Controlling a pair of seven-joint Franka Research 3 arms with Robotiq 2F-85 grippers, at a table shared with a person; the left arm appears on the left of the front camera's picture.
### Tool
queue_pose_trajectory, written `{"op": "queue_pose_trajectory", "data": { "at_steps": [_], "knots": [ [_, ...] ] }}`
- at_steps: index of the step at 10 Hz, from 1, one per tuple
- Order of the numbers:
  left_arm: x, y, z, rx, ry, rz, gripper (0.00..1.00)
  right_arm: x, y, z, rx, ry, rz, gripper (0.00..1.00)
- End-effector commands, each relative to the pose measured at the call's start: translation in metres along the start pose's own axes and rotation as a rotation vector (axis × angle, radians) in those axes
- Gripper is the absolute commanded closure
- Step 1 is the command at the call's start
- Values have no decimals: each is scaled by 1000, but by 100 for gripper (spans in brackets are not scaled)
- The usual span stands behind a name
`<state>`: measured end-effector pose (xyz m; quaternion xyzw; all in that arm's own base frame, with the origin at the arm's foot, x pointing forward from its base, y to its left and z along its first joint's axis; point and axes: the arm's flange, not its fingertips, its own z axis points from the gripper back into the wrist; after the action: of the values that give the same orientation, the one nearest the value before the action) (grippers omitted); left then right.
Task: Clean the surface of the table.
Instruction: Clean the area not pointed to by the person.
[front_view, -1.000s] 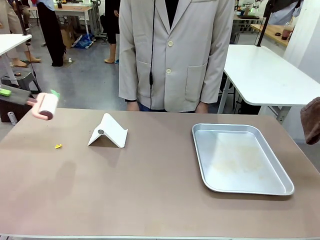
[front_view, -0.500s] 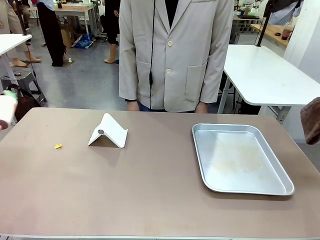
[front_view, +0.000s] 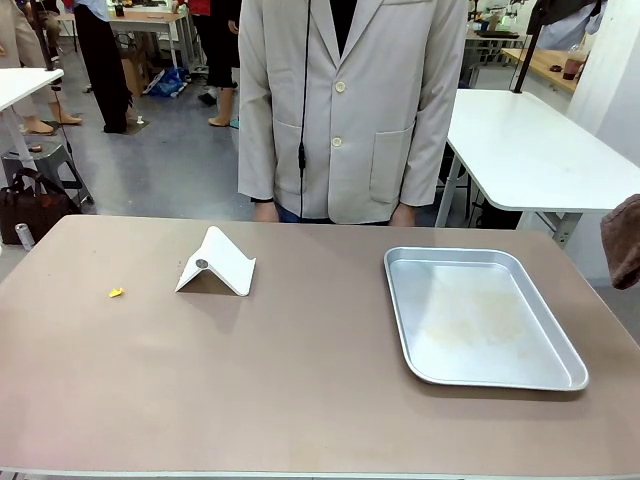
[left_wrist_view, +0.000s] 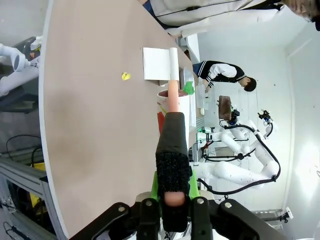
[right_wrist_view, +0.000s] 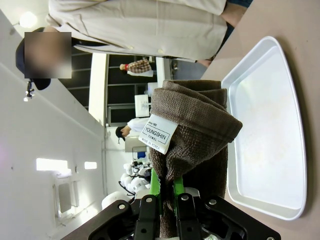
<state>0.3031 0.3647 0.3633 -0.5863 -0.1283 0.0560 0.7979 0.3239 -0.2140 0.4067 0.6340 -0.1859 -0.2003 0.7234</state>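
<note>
Off the table (front_view: 300, 390), the roller (left_wrist_view: 172, 135) clamped in the left gripper (left_wrist_view: 173, 189) is withdrawn, the scrap (front_view: 116, 293) left unswept, the towel (right_wrist_view: 192, 125) pinched in the right gripper (right_wrist_view: 166, 190).

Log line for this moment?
left hand: shut on pink lint roller | right hand: shut on brown towel | yellow scrap on taupe table

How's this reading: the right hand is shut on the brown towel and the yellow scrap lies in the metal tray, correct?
Not quite. The front view shows the yellow scrap on the bare table, left of the white stand, not in the metal tray. The right hand is shut on the brown towel.
</note>
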Motion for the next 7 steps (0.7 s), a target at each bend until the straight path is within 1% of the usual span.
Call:
{"op": "queue_pose_trajectory", "data": {
  "at_steps": [1,5,7],
  "knots": [
    [1,-7,4,-21,11,-24,97,-1,3,2,8,6,6,100],
    [4,-8,-1,1,-3,-11,97,-1,3,2,8,6,6,100],
    [13,-14,-21,38,25,-7,97,-1,3,2,8,6,6,100]
  ]
}}
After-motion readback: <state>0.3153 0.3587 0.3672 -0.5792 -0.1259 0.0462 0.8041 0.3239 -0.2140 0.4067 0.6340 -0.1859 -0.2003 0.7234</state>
